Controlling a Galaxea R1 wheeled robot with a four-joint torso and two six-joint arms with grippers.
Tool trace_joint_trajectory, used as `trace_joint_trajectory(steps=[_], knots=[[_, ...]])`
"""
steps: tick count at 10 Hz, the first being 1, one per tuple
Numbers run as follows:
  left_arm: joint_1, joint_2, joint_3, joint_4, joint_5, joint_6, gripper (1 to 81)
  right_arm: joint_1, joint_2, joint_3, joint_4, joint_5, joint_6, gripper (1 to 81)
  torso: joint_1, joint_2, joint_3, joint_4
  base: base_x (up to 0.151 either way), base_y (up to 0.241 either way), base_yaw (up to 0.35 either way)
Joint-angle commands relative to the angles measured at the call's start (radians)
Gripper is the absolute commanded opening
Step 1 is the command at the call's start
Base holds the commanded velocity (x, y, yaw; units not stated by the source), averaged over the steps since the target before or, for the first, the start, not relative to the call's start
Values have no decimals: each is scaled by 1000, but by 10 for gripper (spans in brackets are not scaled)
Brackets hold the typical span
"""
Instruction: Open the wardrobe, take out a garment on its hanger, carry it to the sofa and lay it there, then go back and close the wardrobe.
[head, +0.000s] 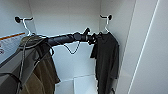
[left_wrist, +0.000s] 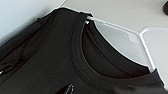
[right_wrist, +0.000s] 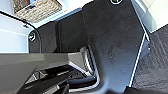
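Left gripper (head: 94, 38) reaches the black T-shirt (head: 106, 60) inside the open wardrobe (head: 67, 17).
Two garments hang on two white hangers: T-shirt hanger (left_wrist: 140, 35), olive-brown jacket (head: 42, 75); both grippers open.

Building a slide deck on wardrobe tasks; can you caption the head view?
Left arm reaching into the open white wardrobe toward the black T-shirt on its white hanger.

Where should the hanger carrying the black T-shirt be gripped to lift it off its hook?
Probably the bare neck of the hanger, just above the T-shirt collar, approached from the open front as the left gripper does. The shoulders are covered in fabric, and the hook sits against the side wall.
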Motion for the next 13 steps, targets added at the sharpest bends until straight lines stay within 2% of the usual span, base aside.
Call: trace_joint_trajectory(steps=[1,2,3,7,11,12,13], knots=[[-223,-5,-18,-30,-75,-29,811,37,4,9,4,-40,4,811,0,0,0,0,0,0,0],[-226,0,-21,-30,-117,-46,811,37,7,9,4,-40,4,811,0,0,0,0,0,0,0],[-232,20,-46,-30,-126,-52,811,39,9,12,4,-40,4,811,0,0,0,0,0,0,0],[-266,132,-207,-20,-121,-51,811,37,15,15,4,-19,7,811,0,0,0,0,0,0,0],[-287,165,-204,-19,-126,-52,811,31,18,15,25,-14,7,811,0,0,0,0,0,0,0],[-289,176,-207,-17,-126,-52,811,31,18,15,27,-14,7,811,0,0,0,-51,0,0,0],[-289,182,-208,-17,-126,-51,811,31,18,15,27,-14,6,811,0,0,0,-7,0,0,0]])
